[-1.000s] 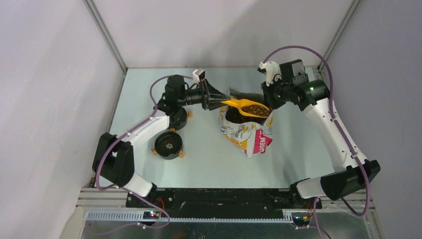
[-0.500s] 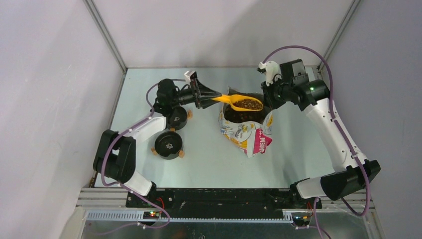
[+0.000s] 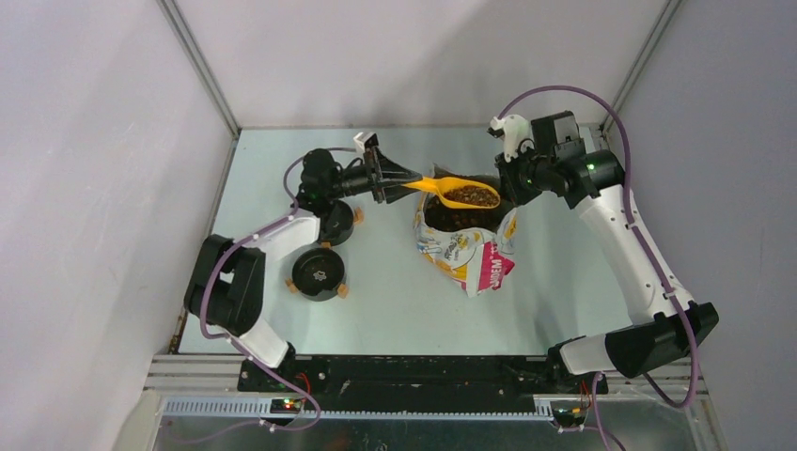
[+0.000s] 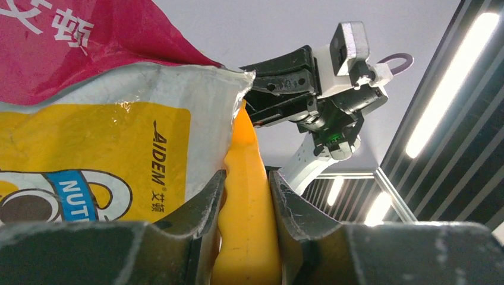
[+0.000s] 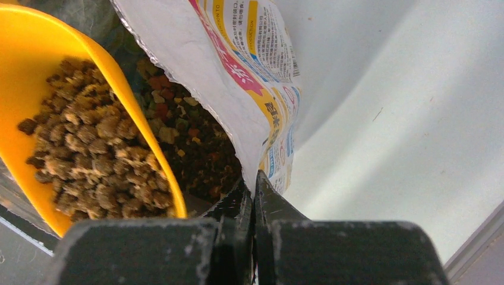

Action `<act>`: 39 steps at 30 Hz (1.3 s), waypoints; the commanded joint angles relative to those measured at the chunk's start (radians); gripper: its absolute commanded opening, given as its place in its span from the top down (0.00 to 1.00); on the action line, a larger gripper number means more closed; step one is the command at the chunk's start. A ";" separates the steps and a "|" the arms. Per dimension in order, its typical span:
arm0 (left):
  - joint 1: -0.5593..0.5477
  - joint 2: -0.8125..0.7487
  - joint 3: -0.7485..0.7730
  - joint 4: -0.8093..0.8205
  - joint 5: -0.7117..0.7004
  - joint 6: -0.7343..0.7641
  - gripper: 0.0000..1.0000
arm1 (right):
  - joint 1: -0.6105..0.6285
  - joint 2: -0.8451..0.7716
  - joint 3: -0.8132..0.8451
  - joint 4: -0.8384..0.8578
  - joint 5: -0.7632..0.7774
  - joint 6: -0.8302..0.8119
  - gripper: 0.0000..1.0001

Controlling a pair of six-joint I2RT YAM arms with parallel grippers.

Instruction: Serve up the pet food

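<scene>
Left gripper [image 4: 246,181] is clamping the orange scoop [image 3: 440,188] handle between its fingers, pet food [image 5: 95,154] sitting beyond the fingertips. Right gripper [image 5: 254,181] is pinching the bag [image 3: 465,254] rim.

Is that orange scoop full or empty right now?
Full. The right wrist view shows the scoop holding a heap of brown pet food, over the open bag.
</scene>
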 commanded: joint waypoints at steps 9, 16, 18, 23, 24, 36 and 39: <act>0.103 -0.169 -0.005 -0.066 0.018 0.069 1.00 | -0.039 -0.073 0.025 0.068 -0.050 -0.001 1.00; 0.213 -0.220 0.008 -0.144 0.023 0.101 1.00 | -0.043 -0.075 0.012 0.091 -0.066 0.011 1.00; 0.266 -0.234 -0.003 -0.150 0.020 0.102 1.00 | -0.045 -0.075 0.009 0.095 -0.067 0.010 1.00; 0.366 -0.263 -0.042 -0.155 0.012 0.106 1.00 | -0.047 -0.080 0.013 0.087 -0.076 -0.003 1.00; 0.397 -0.269 -0.046 -0.156 0.012 0.109 1.00 | -0.047 -0.081 0.013 0.085 -0.079 -0.004 1.00; 0.650 -0.387 -0.241 -0.196 -0.010 0.167 1.00 | -0.049 -0.144 -0.022 0.103 -0.110 0.010 1.00; 0.689 -0.433 -0.303 -0.219 -0.014 0.191 1.00 | -0.048 -0.156 -0.027 0.107 -0.119 0.018 1.00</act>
